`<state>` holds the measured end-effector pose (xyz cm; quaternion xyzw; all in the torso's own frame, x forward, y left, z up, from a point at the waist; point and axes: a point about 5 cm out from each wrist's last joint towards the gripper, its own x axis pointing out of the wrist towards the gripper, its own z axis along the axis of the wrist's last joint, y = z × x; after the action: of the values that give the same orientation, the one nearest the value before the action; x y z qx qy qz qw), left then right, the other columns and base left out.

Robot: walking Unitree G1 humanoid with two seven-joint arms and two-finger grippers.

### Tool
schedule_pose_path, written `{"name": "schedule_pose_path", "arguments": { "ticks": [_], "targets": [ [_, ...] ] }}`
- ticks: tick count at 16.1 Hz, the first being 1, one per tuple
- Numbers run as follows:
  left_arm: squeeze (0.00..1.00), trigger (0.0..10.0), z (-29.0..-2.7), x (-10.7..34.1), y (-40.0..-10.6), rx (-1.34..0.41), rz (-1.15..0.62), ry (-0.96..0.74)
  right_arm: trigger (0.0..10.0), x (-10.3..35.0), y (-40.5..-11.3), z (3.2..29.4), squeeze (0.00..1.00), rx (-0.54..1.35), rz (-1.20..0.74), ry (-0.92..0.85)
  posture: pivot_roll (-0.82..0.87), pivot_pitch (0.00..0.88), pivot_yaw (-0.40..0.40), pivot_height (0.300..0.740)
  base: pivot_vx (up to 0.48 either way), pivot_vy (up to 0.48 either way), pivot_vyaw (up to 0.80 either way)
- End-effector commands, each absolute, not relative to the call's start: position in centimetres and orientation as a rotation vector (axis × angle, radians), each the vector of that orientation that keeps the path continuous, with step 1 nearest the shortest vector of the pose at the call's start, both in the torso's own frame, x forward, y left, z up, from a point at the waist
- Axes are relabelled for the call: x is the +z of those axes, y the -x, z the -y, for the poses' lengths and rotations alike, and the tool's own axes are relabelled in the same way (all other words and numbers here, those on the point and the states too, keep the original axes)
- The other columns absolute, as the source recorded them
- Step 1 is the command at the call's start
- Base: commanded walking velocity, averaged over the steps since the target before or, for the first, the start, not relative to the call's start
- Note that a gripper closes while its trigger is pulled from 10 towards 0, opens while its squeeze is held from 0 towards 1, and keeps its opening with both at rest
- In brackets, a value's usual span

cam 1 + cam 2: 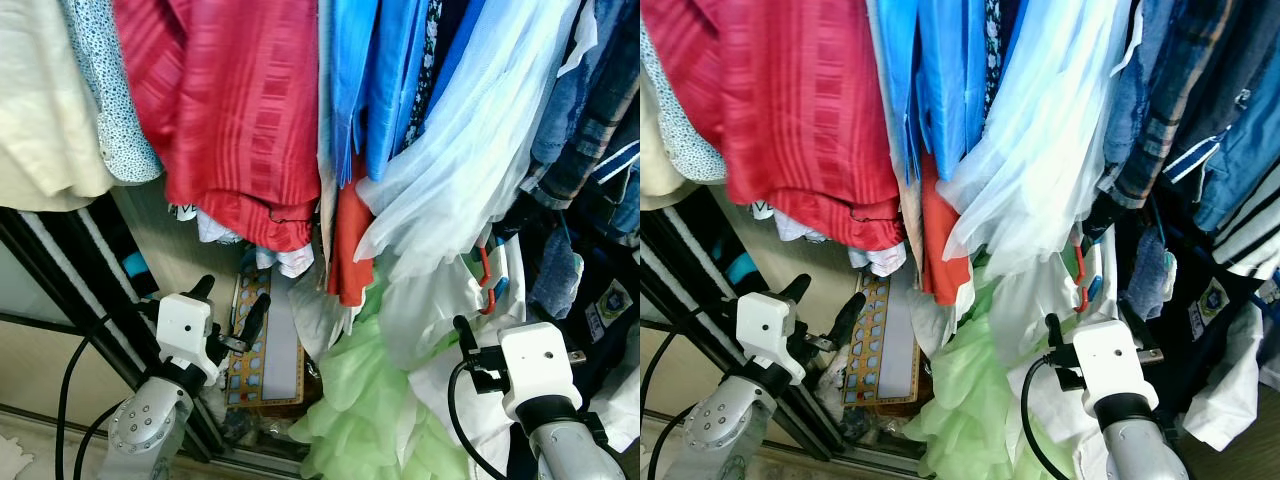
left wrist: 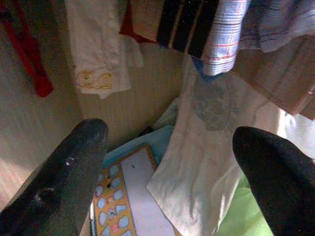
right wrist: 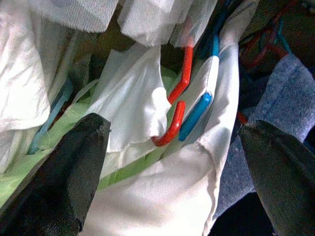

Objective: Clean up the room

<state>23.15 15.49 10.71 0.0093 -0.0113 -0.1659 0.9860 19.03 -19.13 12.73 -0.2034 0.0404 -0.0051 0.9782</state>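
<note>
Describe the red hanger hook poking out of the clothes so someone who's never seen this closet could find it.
Start at the sheer pale-blue garment hanging mid-rail. Below its hem, above the right pincer, white cloth bunches over a light-green ruffled pile. The red hook curls out there, beside a blue hanger; it is the clearest red plastic curve among the fabric.

1. Wardrobe interior: a pale beige back wall (image 1: 190, 262) shows behind the hanging clothes; the panel carries a faint vertical grain.
2. Sliding door frame (image 1: 70, 290): dark rails run diagonally at the left; a lighter panel lies beyond them.
3. Light: bright and even from the front; the lower recess stays shaded.
</note>
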Motion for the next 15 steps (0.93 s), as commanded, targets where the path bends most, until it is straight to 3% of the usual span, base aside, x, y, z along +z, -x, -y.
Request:
{"name": "schedule_pose_path", "arguments": {
  "ticks": [1, 11, 15],
  "targets": [
    [0.00, 10.0, -15.54, 11.06, -23.13, -0.340, 0.031, -0.038, 10.0, 13.25, -19.03, 19.05, 0.00, -0.017, -0.067, 0.410, -0.16, 0.000, 0.024, 0.740, -0.266, 0.000, 0.00],
    [0.00, 10.0, -15.07, 11.17, -23.57, -0.353, 0.031, -0.030, 10.0, 12.94, -19.27, 18.85, 0.00, -0.018, -0.083, 0.408, -0.16, 0.000, 0.028, 0.740, -0.278, 0.000, 0.00],
    [0.00, 10.0, -15.00, 11.18, -23.60, -0.337, 0.035, -0.021, 10.0, 12.84, -19.26, 19.02, 0.00, -0.020, -0.087, 0.421, -0.16, 0.000, 0.028, 0.740, 0.000, 0.000, 0.00]
  ]
}}
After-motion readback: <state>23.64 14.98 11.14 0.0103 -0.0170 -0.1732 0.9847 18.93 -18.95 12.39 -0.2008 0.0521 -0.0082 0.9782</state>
